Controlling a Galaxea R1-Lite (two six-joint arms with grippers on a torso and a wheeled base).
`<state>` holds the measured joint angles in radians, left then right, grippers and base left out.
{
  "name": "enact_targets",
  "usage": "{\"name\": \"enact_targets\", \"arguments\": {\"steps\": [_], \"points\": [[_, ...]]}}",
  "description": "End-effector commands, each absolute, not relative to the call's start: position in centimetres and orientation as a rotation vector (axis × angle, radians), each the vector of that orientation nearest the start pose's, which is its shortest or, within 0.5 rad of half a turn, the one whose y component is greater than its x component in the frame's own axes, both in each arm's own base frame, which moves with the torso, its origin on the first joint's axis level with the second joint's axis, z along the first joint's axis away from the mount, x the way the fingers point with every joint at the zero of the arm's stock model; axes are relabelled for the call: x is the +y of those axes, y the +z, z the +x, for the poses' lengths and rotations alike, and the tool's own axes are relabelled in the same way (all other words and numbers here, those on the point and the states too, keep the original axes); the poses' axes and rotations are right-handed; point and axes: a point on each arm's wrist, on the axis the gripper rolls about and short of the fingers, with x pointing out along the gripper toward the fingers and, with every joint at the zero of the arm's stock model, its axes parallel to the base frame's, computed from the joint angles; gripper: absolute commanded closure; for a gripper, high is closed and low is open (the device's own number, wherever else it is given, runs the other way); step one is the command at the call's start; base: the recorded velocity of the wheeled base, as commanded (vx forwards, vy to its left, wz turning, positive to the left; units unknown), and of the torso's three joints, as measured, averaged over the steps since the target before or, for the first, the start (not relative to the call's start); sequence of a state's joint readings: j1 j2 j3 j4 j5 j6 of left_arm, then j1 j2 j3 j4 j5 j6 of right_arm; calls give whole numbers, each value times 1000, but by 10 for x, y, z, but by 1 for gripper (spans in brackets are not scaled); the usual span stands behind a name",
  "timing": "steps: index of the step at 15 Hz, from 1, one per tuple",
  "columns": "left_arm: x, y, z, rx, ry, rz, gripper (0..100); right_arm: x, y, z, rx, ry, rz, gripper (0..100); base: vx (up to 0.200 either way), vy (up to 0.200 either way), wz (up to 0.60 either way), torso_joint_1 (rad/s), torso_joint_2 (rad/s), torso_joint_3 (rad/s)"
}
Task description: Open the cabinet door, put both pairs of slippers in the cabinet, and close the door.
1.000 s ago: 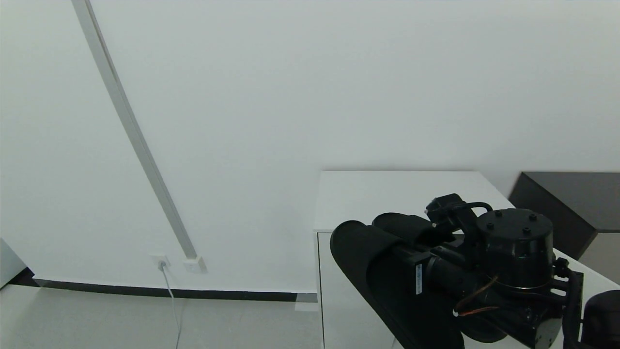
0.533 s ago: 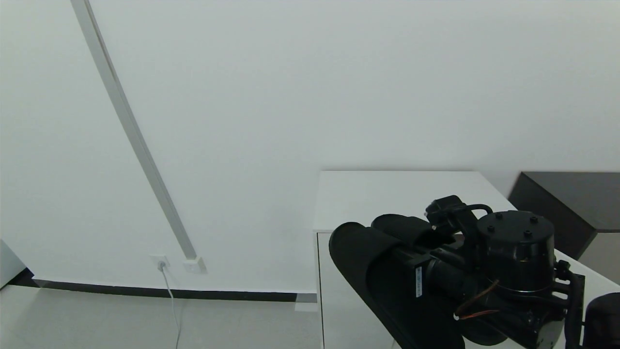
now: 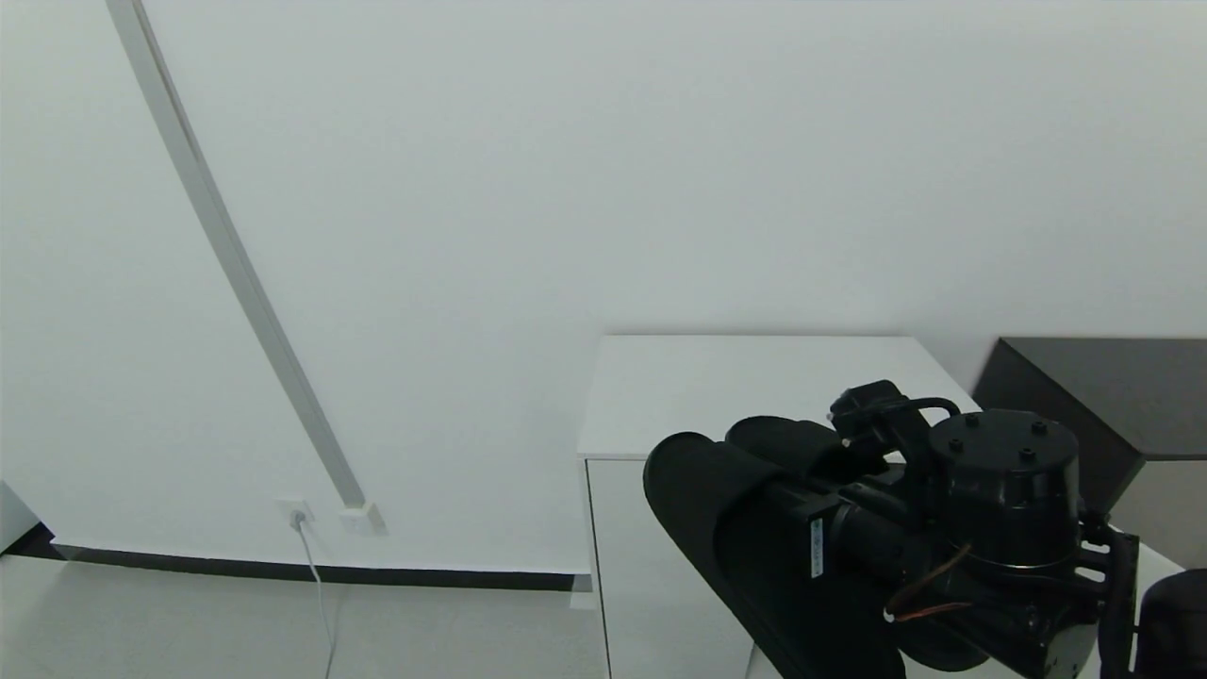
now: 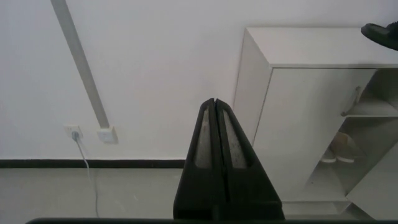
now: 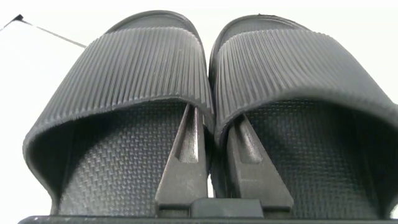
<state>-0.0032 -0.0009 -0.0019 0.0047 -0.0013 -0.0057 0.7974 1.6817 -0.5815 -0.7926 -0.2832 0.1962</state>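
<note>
Black slippers: ribbed straps, pebbled footbeds, held side by side in the air in front of the white, boxy cabinet. Right claw narrow, one finger under each strap, pinching the adjoining walls. Cabinet door open; pale pair inside. Left claw pressed together, empty.

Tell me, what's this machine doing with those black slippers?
The robot is putting slippers away in the white cabinet. Its right claw is shut on a pair of black slippers, one finger inside each, holding them up in front of the cabinet. The left claw is shut and empty. The cabinet stands open, and what looks like a light pair sits inside it. The black pair is not yet in.
</note>
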Motion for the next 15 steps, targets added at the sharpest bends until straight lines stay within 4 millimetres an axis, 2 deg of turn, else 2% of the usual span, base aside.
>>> {"name": "enact_targets", "arguments": {"steps": [1, 15], "points": [[0, 75, -23, 3, -3, -8, 100, 194, 145, 198, 317, 480, 30, 100, 0, -200, 0, -2, 2, 2], [0, 75, -23, 3, -3, -5, 100, 191, 141, 195, 332, 479, 18, 100, 0, -200, 0, 3, 3, 2]]}}
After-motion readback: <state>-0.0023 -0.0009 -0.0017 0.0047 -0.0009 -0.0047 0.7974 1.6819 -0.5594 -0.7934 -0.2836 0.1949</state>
